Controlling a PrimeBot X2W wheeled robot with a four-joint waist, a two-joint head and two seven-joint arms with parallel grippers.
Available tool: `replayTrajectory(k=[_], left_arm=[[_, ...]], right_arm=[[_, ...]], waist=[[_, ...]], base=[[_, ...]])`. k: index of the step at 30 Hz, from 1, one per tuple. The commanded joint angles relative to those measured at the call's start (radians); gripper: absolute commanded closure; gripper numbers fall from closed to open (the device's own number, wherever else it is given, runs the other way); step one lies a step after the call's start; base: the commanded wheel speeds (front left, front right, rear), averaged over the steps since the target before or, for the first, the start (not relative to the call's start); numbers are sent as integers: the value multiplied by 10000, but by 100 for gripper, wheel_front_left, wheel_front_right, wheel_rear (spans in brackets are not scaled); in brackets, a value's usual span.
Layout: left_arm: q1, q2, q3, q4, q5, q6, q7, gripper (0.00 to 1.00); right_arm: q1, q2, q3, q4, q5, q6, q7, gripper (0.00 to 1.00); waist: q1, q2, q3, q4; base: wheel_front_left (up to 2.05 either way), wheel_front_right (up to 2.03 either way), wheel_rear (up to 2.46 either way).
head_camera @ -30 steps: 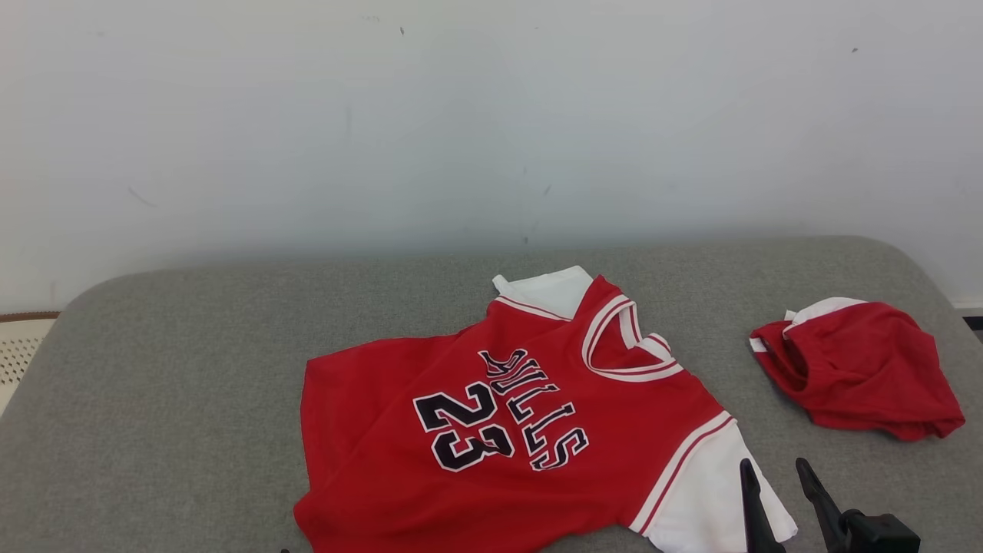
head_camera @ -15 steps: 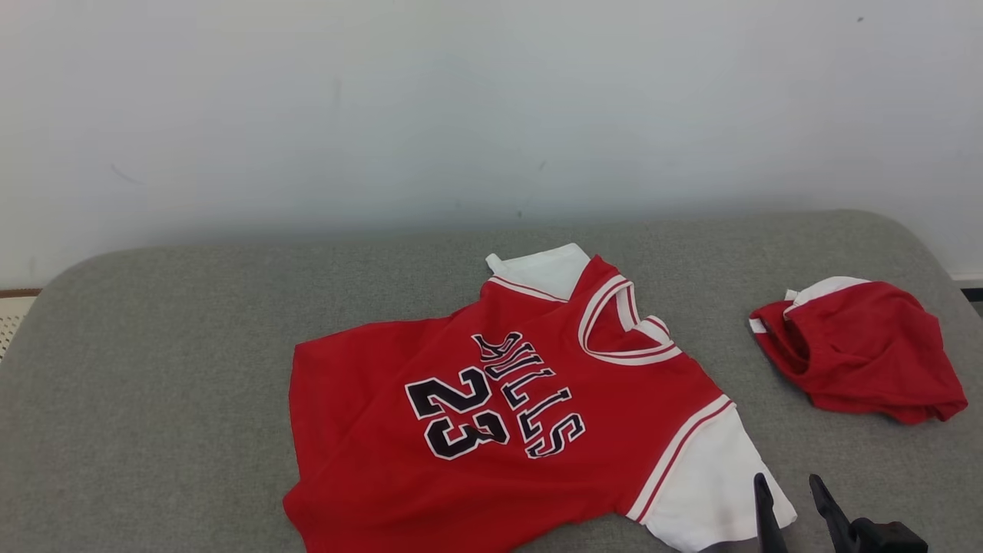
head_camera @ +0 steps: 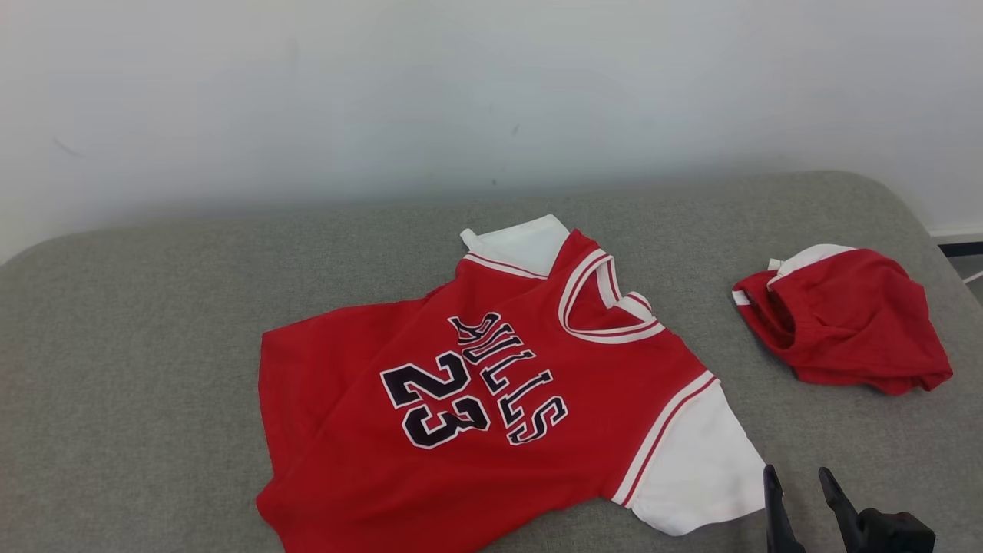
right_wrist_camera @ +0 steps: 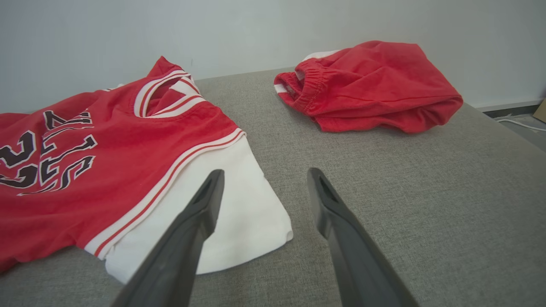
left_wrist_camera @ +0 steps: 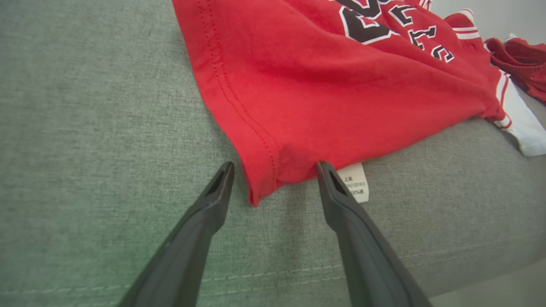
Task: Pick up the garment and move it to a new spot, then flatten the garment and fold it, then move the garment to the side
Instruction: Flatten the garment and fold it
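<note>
I am watching the red short-sleeved basketball jersey with black "BULLS 23" lettering and white sleeves (head_camera: 476,384) lying face up, mostly spread, mid-way across the grey fabric-covered surface (head_camera: 153,307). My left gripper (left_wrist_camera: 275,166) is sitting with fingers apart, framing the jersey's hem corner beside a small white label (left_wrist_camera: 356,181). My right gripper (head_camera: 799,472) is hovering, fingers spread and gripping nothing, just beside the near white sleeve, and a bunched pair of red shorts (head_camera: 845,322) is lying apart on the right.
</note>
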Motion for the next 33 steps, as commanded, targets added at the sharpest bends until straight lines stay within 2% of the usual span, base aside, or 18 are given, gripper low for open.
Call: replayTrajectory(k=[1,8,14,16,18,19,20,21,28,33], left_arm=[[-121,6,-35,145,-112,-68,-10,0],[-168,10,-103,264,-435,-275,-10,0],[-203,6,24,188,-272,-346,-10,2],[-152,4,57,190,-235,-405,-10,13],[-56,6,169,150,-278,-459,-10,33],[-37,7,207,176,-298,-483,-10,53],[-35,1,181,260,-278,-524,-10,69],[-66,0,157,317,-242,-545,-10,99],[-281,7,157,971,-74,-746,-1,100],[-78,15,909,1079,415,-438,-1,100]], right_arm=[[-58,-55,-6,-30,76,-11,-5,0],[-175,-134,-3,-74,91,-11,-5,0],[-152,-137,-15,-70,135,-11,-5,0],[-170,-112,2,-85,151,-11,-5,0],[-218,-85,28,-100,185,-11,-5,0],[-230,-82,35,-102,178,-11,-5,0],[-244,-78,43,-106,187,-11,-5,0],[-260,-77,48,-101,207,-11,-5,0],[-322,-104,-6,23,278,-11,-5,0],[-257,-50,-143,375,358,-11,-5,0]], waist=[[-1,-1,97,-98],[-1,-1,197,-185],[-1,-1,216,-170],[-1,-1,213,-174],[-1,-1,218,-197],[-1,-1,224,-208],[-1,-1,231,-221],[-1,-1,236,-234],[-1,-1,234,-303],[-1,-1,187,-250]], base=[[0,0,0],[0,0,0],[0,0,0],[0,0,0],[0,0,0],[0,0,0],[0,0,0],[0,0,0],[0,0,0],[0,0,0]])
